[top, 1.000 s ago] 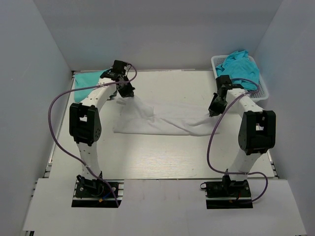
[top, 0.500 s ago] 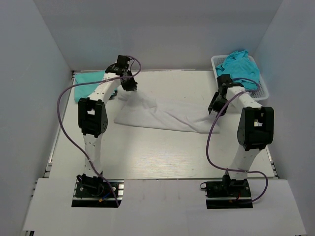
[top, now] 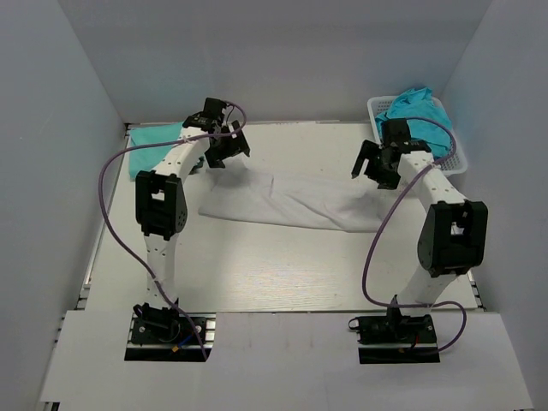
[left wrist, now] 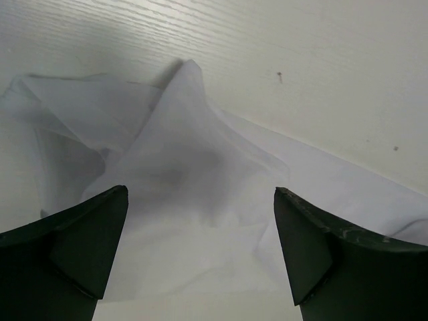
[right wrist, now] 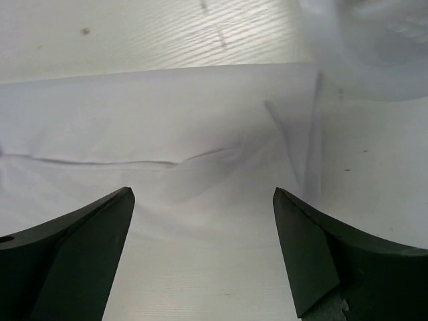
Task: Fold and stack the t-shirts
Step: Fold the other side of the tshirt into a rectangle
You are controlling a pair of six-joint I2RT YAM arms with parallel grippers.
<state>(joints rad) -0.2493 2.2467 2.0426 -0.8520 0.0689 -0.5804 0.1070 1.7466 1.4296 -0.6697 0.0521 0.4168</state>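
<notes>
One white t-shirt [top: 291,202] is counted on the bench [top: 257,265], one teal t-shirt [top: 154,135] at its far left corner, and one teal heap [top: 417,114], its number indiscernible, in one basket [top: 459,157]. Two grippers are counted: the left gripper [top: 231,156] and the right gripper [top: 370,175].

White tee [top: 291,201] long rumpled strip, centre; teal tee [top: 154,135] far-left; teal heap [top: 418,116] far-right.
</notes>
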